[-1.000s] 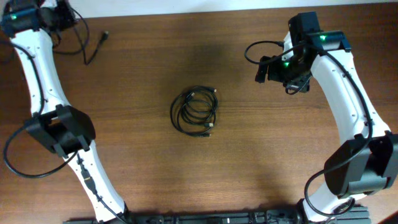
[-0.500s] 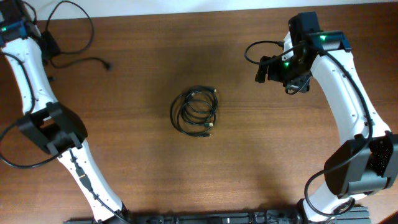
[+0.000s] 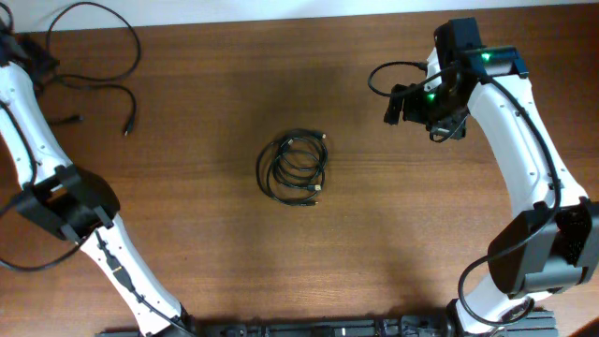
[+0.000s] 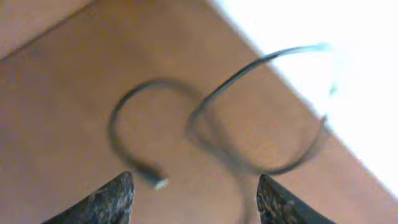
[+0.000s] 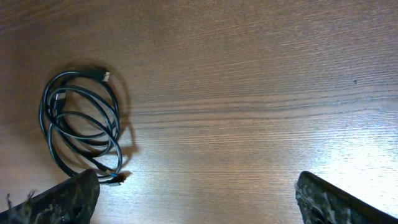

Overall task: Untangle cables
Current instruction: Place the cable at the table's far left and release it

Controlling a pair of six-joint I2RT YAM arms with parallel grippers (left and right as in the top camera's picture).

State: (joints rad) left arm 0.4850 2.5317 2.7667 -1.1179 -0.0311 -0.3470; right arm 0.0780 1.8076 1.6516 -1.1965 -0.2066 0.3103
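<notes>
A small coiled bundle of thin black cables [image 3: 261,174] lies in the middle of the table, also seen in the right wrist view as the coil [image 5: 42,115] at the left. One loose cable [image 3: 138,49] lies spread in a wide loop at the far left corner. My left gripper [image 4: 194,190] hovers over that loose cable [image 4: 115,121], open, nothing between its fingers; the view is blurred. In the overhead view the left wrist is cut off by the left edge. My right gripper [image 3: 401,105] hangs to the right of the bundle, wide open and empty [image 5: 199,199].
The table's far edge [image 3: 281,19] runs close behind the loose cable, whose loop reaches up to that edge. The thick black wire of the right arm [image 3: 379,75] loops beside its wrist. Both arm bases stand at the near edge.
My left gripper has opened and let go of the loose cable, then drawn off to the left edge. The cable has dropped and spread out on the table. The right arm has not moved.
</notes>
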